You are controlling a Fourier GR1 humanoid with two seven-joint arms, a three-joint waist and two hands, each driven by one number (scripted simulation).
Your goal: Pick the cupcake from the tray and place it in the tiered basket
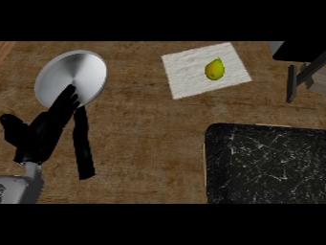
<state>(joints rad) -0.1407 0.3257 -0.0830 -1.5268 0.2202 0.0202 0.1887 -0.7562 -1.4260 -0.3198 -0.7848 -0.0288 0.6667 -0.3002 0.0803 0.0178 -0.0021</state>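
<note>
1. No cupcake shows anywhere in the head view, so I cannot say where it is. The dark tray [275,165] at the lower right, black with pale scratch-like marks, has nothing visible on its surface.
2. The tiered basket [310,67] appears only partly, at the upper right corner: a dark shelf edge and slanting black struts, well apart from the hand.
3. Just left of the basket, a white cloth [193,74] lies on the wooden counter [151,134] with a yellow-green pear [215,69] resting near its middle.
4. At the upper left sits a round silver pan with a black handle.
5. The left hand [49,129] comes up from the lower left on its grey forearm. Its fingers are straight and stretched out, their tips overlapping the pan's lower edge, the thumb spread to the side. It holds nothing.
6. The right hand is not visible.
7. Judgement: the pick seems not yet begun. To do it well, the cupcake must first be found; the hand should then approach from above with fingers spread wide, closing round the base rather than the top, and avoid brushing the pear or pan.
</note>
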